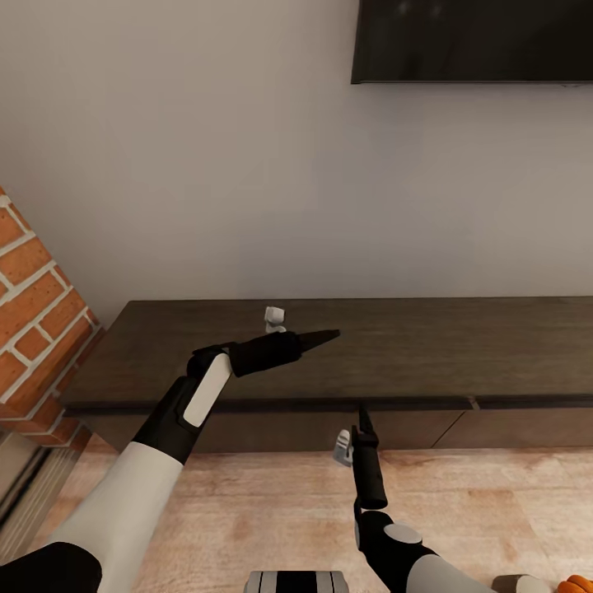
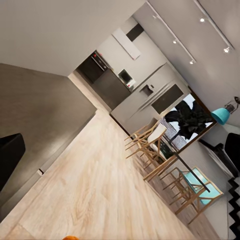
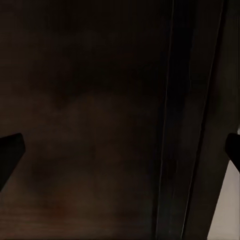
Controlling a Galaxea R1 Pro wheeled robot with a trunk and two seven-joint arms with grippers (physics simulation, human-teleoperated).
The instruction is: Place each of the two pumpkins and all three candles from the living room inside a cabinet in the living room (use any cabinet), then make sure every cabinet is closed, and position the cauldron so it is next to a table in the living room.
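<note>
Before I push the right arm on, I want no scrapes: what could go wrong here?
The right claw sits close under the cabinet top edge, fingers apart; driving forward could jam it against the drawer front instead of opening it. The left claw hovers over the cabinet top and could scrape it. A pumpkin lies near the base.

The cabinet (image 1: pixel 395 350) is dark-brown wood with a faint grain, against a plain off-white wall (image 1: pixel 206 165). A brick pillar (image 1: pixel 37 305) shows orange-red blocks with pale mortar lines. The floor (image 1: pixel 272 511) is light, streaked wood planking. Both arms are white with black forearms. At the floor's right edge sits a bright-orange pumpkin (image 1: pixel 576 586). The screen (image 1: pixel 473 41) is glossy black.
</note>
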